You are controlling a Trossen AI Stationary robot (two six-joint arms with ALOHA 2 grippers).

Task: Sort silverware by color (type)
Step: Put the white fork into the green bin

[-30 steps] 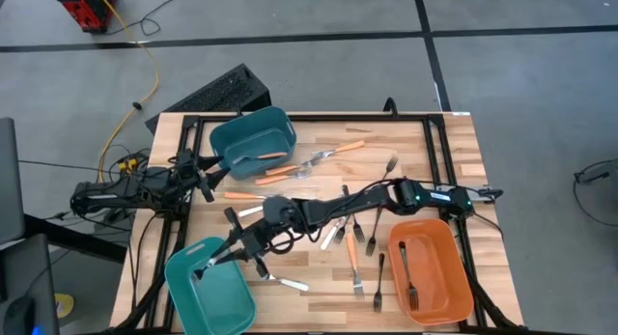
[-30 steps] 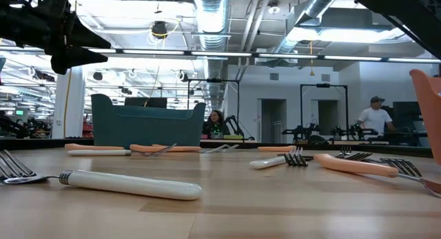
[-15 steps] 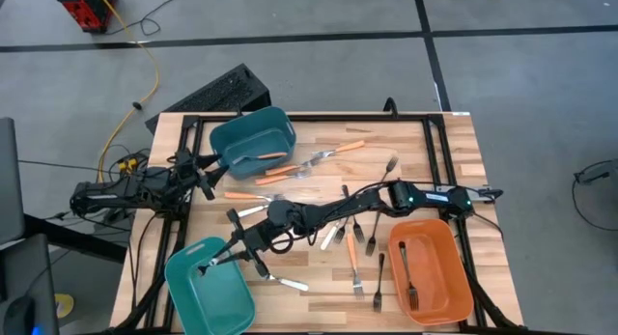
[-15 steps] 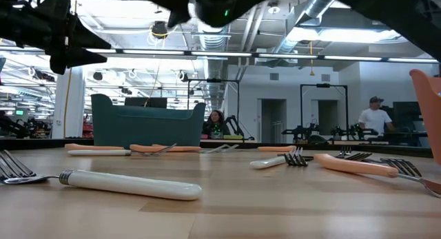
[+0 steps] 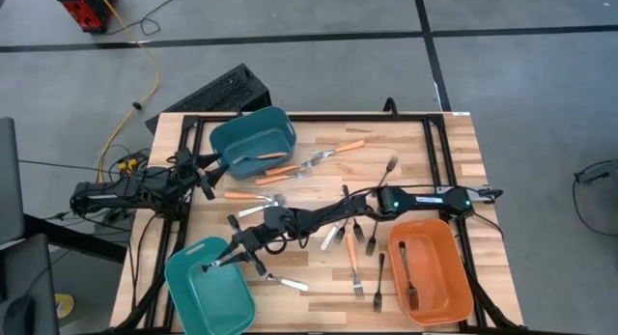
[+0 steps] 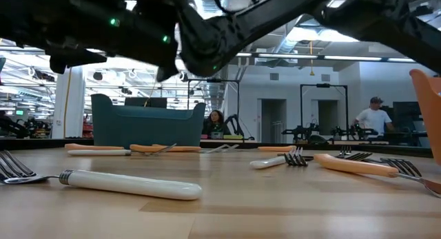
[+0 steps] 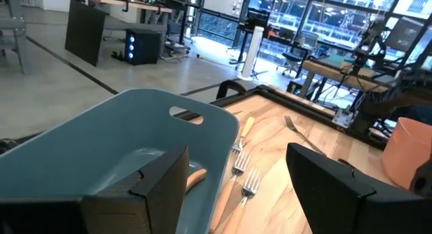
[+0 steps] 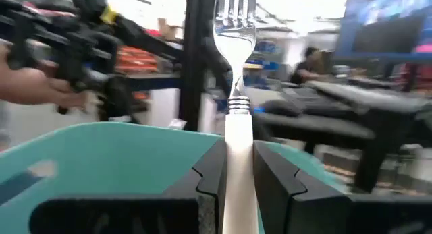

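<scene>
Grey concrete floor surrounds a wooden tabletop (image 5: 425,142) seen from above, with a black frame along its edges. At the upper left of the tabletop sits a teal bin (image 5: 253,139) with an orange-handled fork inside. A second teal bin (image 5: 208,287) stands at the lower left corner, and an orange bin (image 5: 432,271) at the lower right holds a black fork (image 5: 407,273).

From the right edge, the right arm reaches across the middle of the frame toward the lower left. Its right end effector (image 5: 218,262) hangs over the upper edge of the lower-left teal bin. In the right wrist view its two dark fingers are closed narrowly on the pale handle of a white-handled fork (image 8: 235,99), whose silver tines point forward above the teal bin's rim.

Loose forks lie scattered across the middle of the tabletop: orange-handled forks (image 5: 333,153) near the upper teal bin, black forks (image 5: 373,231) near the centre, and a white-handled one (image 5: 286,282) just right of the lower teal bin.

At the left edge, the left end effector (image 5: 203,171) waits beside the upper teal bin, its fingers spread wide and empty.
</scene>
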